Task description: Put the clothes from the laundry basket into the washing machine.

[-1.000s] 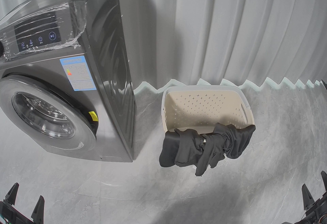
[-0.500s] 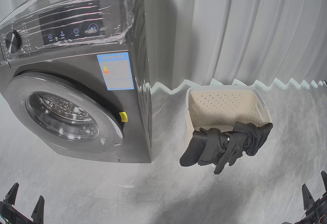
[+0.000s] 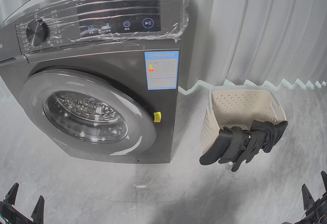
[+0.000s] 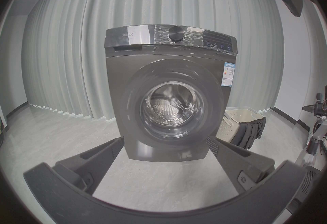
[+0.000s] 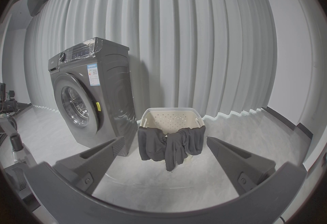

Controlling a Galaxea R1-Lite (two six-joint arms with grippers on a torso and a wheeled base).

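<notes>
We face a dark grey front-loading washing machine point(image 3: 102, 75) standing on a pale marbled floor point(image 3: 170, 194), with a white pleated curtain point(image 3: 255, 24) hanging behind the machine. The machine's round door point(image 3: 87, 115) lies closed against its front, and the steel drum shows through the glass. Above the door runs a control panel point(image 3: 119, 25) under crinkled clear film, with a round dial point(image 3: 35, 32) at the end of the panel farther from the basket. A blue label point(image 3: 161, 70) and a small yellow sticker point(image 3: 157, 117) sit on the machine's front, on the edge nearest the basket.

The laundry basket point(image 3: 206, 126), cream with small cut-outs, stands on the floor just beside the machine, on its right as we face it, and apart from its side wall. The clothes point(image 3: 245, 139), dark grey and bunched together, hang over the basket's rim on the side toward us, draping down the outside of its wall. They are well apart from the machine's door.

The left gripper point(image 3: 27, 192) hangs low in front of the machine, well short of the door. Its fingers point(image 4: 88, 163) are spread apart and hold nothing. The right gripper point(image 3: 313, 182) hangs low, off to the right of the machine in front of the basket and well short of the clothes. Its fingers point(image 5: 238, 160) are likewise spread apart with nothing between them.
</notes>
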